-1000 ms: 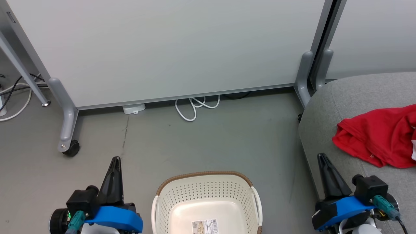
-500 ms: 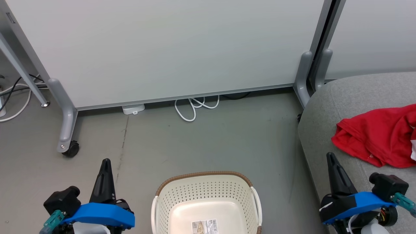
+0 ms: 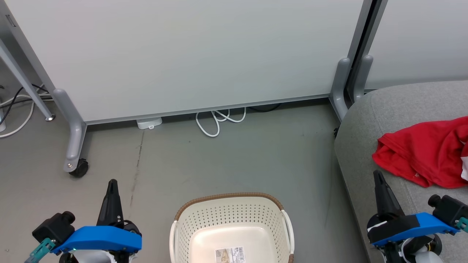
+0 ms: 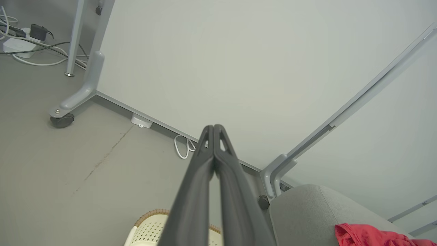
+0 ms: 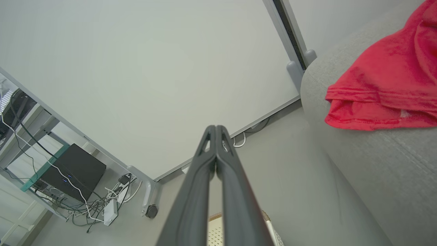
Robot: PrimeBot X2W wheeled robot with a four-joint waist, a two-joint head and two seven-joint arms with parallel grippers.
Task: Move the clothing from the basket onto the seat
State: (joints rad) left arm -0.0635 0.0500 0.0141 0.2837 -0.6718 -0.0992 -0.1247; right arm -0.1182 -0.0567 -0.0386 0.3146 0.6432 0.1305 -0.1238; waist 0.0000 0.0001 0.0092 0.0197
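The red clothing lies crumpled on the light-grey seat at the right; I also see the clothing and the seat in the right wrist view, and the clothing low in the left wrist view. The cream basket stands on the floor at the bottom centre, with just a barcode sticker on its bottom. My left gripper hangs shut to the left of the basket, holding nothing. My right gripper is shut and empty beside the seat's front edge.
A white partition panel on grey wheeled feet stands behind the basket. White cable loops lie under it. More cables and a power strip sit far left. Grey floor spreads between panel and basket.
Both grippers have moved apart in the head view, the left one further left, the right one further right. The clothing and basket stay put.
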